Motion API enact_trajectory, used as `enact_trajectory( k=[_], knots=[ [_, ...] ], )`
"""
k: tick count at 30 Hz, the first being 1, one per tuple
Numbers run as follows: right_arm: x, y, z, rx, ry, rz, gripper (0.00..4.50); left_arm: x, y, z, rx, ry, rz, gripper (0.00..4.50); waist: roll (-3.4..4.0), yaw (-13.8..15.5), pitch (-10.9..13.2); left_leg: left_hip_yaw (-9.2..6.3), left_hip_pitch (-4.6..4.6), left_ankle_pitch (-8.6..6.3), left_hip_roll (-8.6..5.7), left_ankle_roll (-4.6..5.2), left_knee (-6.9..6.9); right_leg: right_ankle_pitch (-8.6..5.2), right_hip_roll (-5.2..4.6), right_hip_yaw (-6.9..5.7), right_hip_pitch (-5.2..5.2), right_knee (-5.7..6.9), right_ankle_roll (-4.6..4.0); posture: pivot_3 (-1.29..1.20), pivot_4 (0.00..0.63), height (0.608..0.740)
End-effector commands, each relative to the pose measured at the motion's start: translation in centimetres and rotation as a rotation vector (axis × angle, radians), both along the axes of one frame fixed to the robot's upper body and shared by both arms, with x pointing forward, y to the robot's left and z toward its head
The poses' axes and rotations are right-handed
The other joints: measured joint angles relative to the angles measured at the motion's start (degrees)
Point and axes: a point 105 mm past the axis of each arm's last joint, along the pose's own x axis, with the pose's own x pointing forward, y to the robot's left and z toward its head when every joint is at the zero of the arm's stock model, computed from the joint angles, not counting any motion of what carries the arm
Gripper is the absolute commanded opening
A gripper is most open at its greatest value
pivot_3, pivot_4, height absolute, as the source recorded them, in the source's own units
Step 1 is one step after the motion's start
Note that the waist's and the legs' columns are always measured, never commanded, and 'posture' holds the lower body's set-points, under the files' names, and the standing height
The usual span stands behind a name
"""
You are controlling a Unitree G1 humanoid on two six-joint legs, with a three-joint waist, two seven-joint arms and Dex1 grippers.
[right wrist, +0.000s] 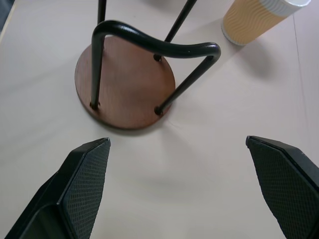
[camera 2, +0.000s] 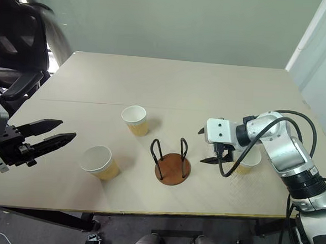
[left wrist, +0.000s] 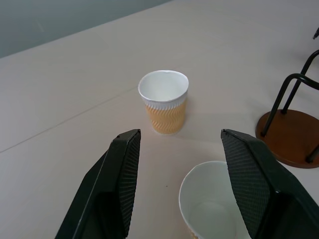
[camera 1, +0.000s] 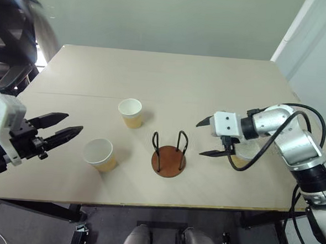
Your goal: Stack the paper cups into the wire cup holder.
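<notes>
The wire cup holder (camera 1: 169, 160), a brown disc with two black wire loops, stands empty near the table's front middle. One paper cup (camera 1: 130, 113) stands upright behind it to the left. A second paper cup (camera 1: 99, 154) stands left of the holder, nearer the front. A third paper cup (camera 2: 250, 159) stands right of the holder, partly hidden by my right wrist and cable. My right gripper (camera 1: 199, 139) hovers open and empty just right of the holder (right wrist: 127, 82), pointing at it. My left gripper (camera 1: 74, 122) is open and empty, left of the second cup (left wrist: 209, 204).
The beige table (camera 1: 171, 78) has free room across its far half. A black office chair (camera 1: 10, 41) stands off the table's far left corner. The front edge runs close below the holder and the cups.
</notes>
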Motion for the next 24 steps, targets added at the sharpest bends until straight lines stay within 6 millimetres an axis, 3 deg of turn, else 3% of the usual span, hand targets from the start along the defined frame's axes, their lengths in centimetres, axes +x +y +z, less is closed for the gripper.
enact_trajectory(
  k=[1, 4, 8, 14, 18, 24],
  knots=[
    [0.2, -1.4, 3.3, 0.004, -0.114, 0.005, 4.49, -0.1, 0.2, 1.2, 0.025, -0.046, -0.004, 2.76, 0.0, 0.09, 0.0, 0.0, -0.01, -0.01, 0.0, 0.01, 0.0, 0.0, 0.0, 0.0, 0.0, -0.02, 0.0, 0.0, 0.15, 0.74],
    [-0.2, -3.2, 4.0, -0.027, -0.139, 0.005, 4.49, -0.3, 0.1, 1.1, 0.021, -0.025, -0.028, 2.76, 0.0, 0.31, 0.0, 0.0, -0.02, -0.03, 0.0, 0.02, 0.0, 0.0, 0.0, 0.0, 0.01, -0.03, 0.0, 0.0, 0.15, 0.74],
    [-1.4, -4.7, 5.1, -0.028, -0.148, 0.002, 4.49, -1.4, -1.9, -0.2, 0.022, 0.083, -0.167, 2.76, -0.01, 0.29, 0.0, 0.01, -0.03, -0.1, 0.0, -0.03, 0.0, -0.01, 0.0, 0.01, 0.02, -0.06, -0.01, 0.0, 0.15, 0.74],
    [-2.6, -7.3, 6.2, -0.091, -0.156, -0.011, 4.49, -1.2, -2.3, 0.7, 0.068, 0.1, -0.258, 2.76, -0.01, 0.34, 0.01, 0.01, 0.0, -0.08, 0.0, -0.02, 0.02, -0.03, 0.0, 0.01, 0.03, 0.01, 0.0, 0.0, 0.15, 0.74],
    [-4.1, -7.9, 4.9, -0.132, -0.082, 0.012, 4.49, -1.2, -3.5, 0.8, 0.093, 0.119, -0.344, 2.76, -0.02, 0.4, 0.01, 0.02, 0.03, -0.05, -0.01, 0.0, 0.03, -0.19, 0.0, 0.03, 0.12, -0.02, -0.01, 0.0, 0.15, 0.74],
    [-3.4, -9.1, 1.9, -0.235, -0.065, -0.041, 4.49, -1.4, -5.1, 0.0, 0.106, 0.148, -0.419, 2.76, -0.02, 0.1, 0.01, 0.06, 0.01, -0.06, -0.02, 0.01, 0.06, -0.18, 0.0, 0.06, 0.12, -0.07, 0.09, 0.0, 0.15, 0.74]
  ],
)
